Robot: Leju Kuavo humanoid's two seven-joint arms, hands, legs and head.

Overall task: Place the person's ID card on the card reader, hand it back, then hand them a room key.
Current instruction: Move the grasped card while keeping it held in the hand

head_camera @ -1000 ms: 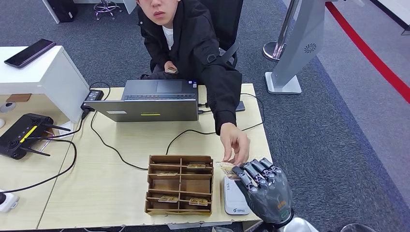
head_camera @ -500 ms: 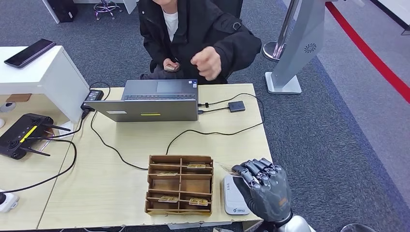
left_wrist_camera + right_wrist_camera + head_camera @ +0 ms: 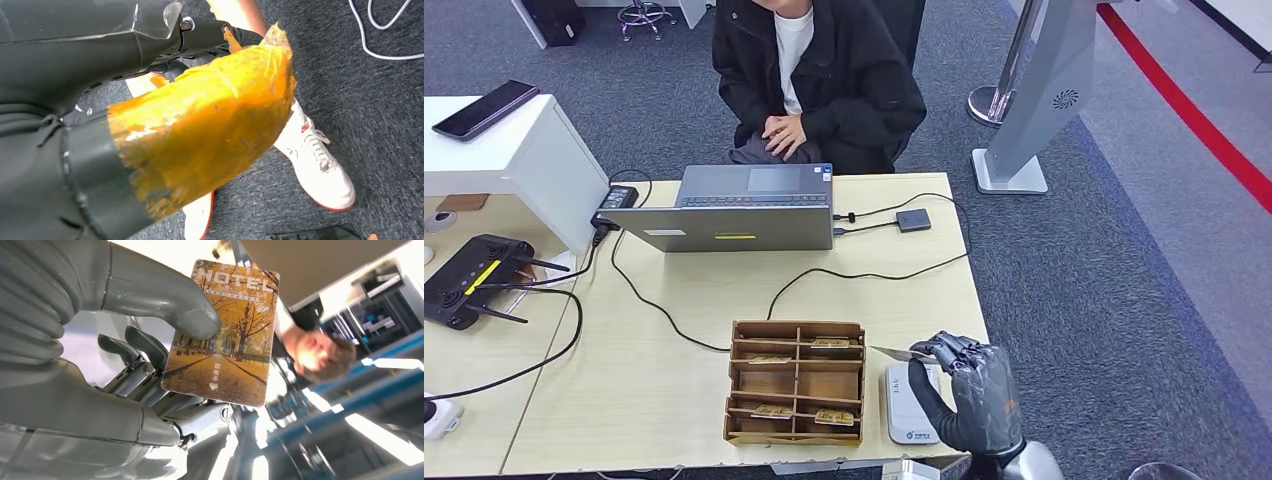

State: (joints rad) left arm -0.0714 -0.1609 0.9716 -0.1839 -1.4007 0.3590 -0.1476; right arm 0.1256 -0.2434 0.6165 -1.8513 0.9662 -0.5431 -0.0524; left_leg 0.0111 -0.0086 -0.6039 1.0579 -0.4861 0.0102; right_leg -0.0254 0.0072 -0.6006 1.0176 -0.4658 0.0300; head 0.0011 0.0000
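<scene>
The right hand (image 3: 969,395) pinches the card (image 3: 222,332) between thumb and fingers, well above the card reader (image 3: 908,405) at the bench's (image 3: 674,390) five o'clock corner. The thin pinch could let it slip. The wooden organizer (image 3: 796,382) crowds the reader at nine o'clock; the person (image 3: 819,75) sits at twelve behind the laptop (image 3: 739,205).

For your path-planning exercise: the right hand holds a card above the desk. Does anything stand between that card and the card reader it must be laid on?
Nothing visible does. The right hand pinches the card well above the white card reader, beside the wooden organizer. The reader's visible top is bare; the hand hides part of it.
</scene>
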